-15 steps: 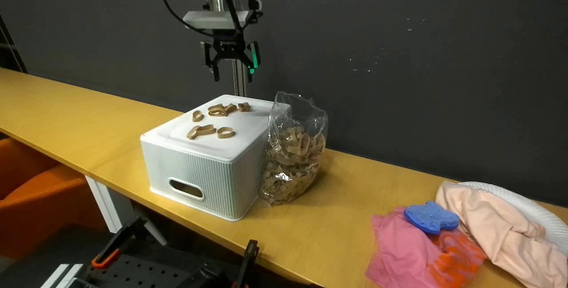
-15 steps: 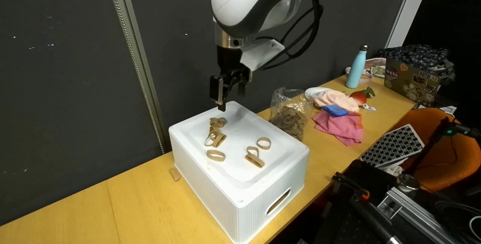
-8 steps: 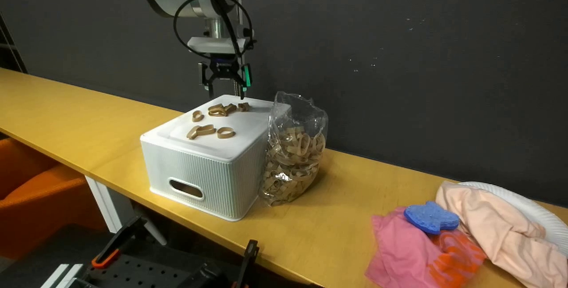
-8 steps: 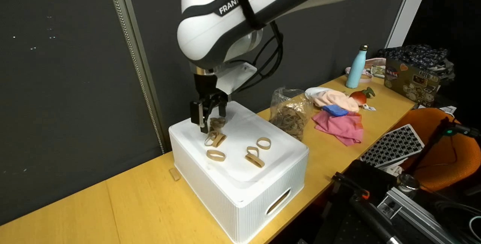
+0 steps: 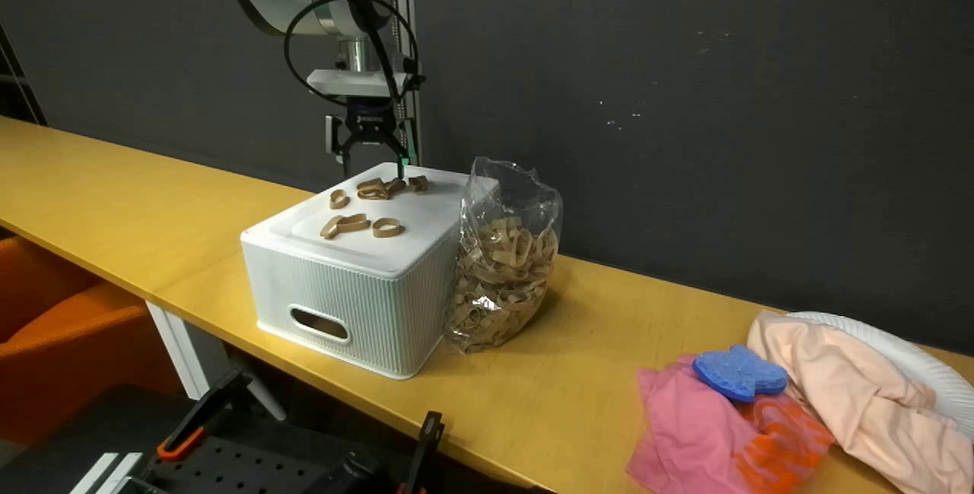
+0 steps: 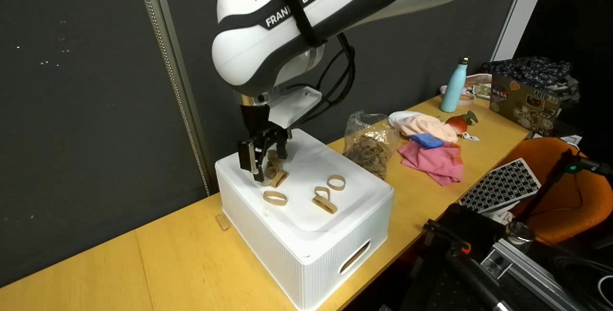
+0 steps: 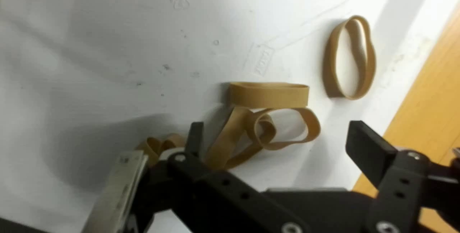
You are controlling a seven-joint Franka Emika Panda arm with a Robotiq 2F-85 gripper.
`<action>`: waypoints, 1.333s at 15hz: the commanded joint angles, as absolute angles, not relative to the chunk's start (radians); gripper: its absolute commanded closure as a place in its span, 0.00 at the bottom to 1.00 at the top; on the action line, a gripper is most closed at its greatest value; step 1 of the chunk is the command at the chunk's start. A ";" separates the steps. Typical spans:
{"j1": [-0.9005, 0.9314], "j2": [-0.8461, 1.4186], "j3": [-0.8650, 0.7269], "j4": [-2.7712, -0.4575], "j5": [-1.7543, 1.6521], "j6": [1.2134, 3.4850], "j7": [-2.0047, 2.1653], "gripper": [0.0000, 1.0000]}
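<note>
My gripper (image 7: 276, 132) stands open low over a white ribbed box (image 5: 327, 288), its fingers pointing down and nothing gripped. Tan rubber bands lie on the box top. In the wrist view, a flat band (image 7: 268, 96) and a looped, tangled band (image 7: 226, 139) sit between or just beyond the fingers. Another curled band (image 7: 152, 147) is partly hidden behind the left finger (image 7: 195, 138). Farther right lies a loose oval band (image 7: 371, 64). In an exterior view the gripper (image 6: 270, 166) covers part of this cluster; whether a fingertip touches a band, I cannot tell.
A clear plastic bag (image 5: 502, 273) full of bands leans beside the box. One stray band (image 6: 222, 222) lies on the table by the dark wall. Farther along are a pink cloth (image 5: 685, 418), a blue sponge-like piece (image 5: 738, 372), a peach cloth (image 5: 852, 380) and a bottle (image 6: 454, 88).
The gripper has come down from well above the box to just over the band cluster, shifting left in both exterior views. Its jaws stay apart, and the bands look unmoved.
</note>
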State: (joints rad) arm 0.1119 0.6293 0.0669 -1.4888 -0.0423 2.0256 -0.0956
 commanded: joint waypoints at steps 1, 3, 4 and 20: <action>0.111 0.623 0.060 -1.496 -0.045 1.989 -0.060 0.00; 0.114 0.617 0.054 -1.512 -0.048 1.990 -0.036 0.00; 0.113 0.614 0.053 -1.523 -0.048 1.994 -0.031 0.00; 0.127 0.555 0.049 -1.638 -0.073 2.053 0.003 1.00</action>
State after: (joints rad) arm 0.1192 0.5920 0.0485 -1.5876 -0.0580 2.0287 -0.0177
